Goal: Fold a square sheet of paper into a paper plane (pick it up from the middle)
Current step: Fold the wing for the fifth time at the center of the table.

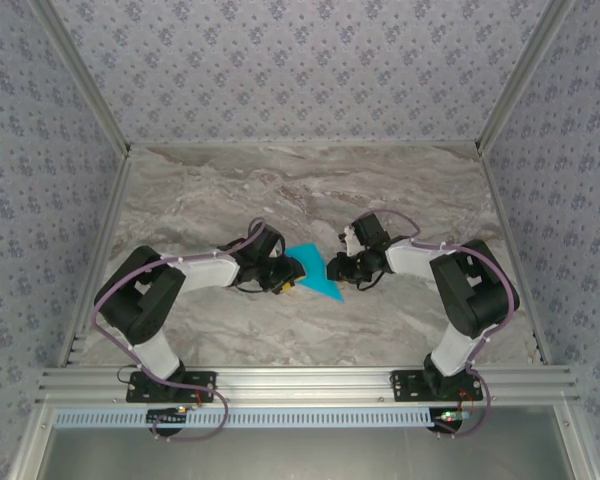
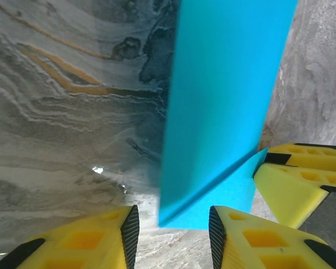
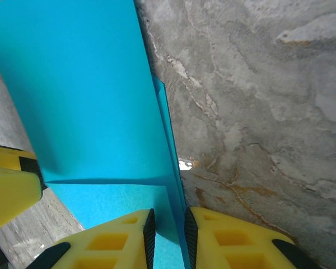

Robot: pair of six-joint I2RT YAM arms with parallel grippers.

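Observation:
The cyan-blue sheet of paper [image 1: 310, 270], creased into a pointed shape, sits between my two grippers at the middle of the marble table. My right gripper [image 1: 332, 268] is part open over its edge. In the right wrist view its folded edge [image 3: 84, 95] runs down between the narrow-set jaws of that gripper [image 3: 169, 241]. My left gripper [image 1: 288, 275] is open. In its wrist view the sheet [image 2: 224, 101] lies about flat on the table, its lower corner seen in the gap between the jaws of the left gripper [image 2: 173, 235], clear of both pads. The right gripper's yellow fingers [image 2: 302, 174] are apart at the sheet's far side.
Grey-brown marble tabletop [image 1: 310, 190] spreads behind and around the arms. Patterned walls close in the back and both sides. An aluminium rail [image 1: 300, 380] runs along the near edge by the arm bases. A left finger [image 3: 8, 185] is visible beside the sheet.

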